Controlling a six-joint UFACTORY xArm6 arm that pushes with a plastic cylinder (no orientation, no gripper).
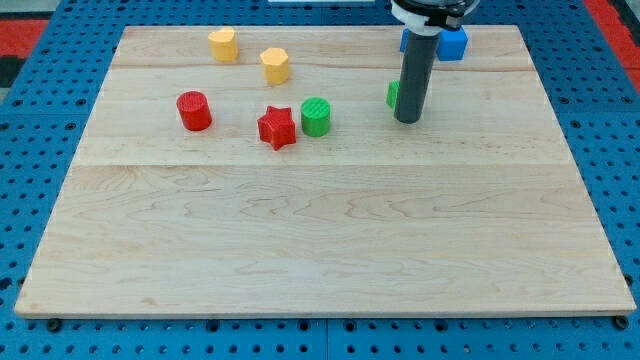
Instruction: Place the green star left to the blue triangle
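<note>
Resting on the wooden board [300, 250] in the upper right of the frame, my tip [407, 120] is a bare rod with nothing to open or close. It touches the green star [393, 94], mostly hidden behind it. Blue blocks [454, 44] sit above, partly covered, their shapes unclear. Left of centre: green cylinder [316, 116], red star [277, 128], red cylinder [193, 110]. Two yellow blocks [223, 44] [275, 65] lie upper left.

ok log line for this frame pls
tip: against green star, hiding most of it | blue triangle: top, partly behind rod | star below triangle, not yet left
</note>
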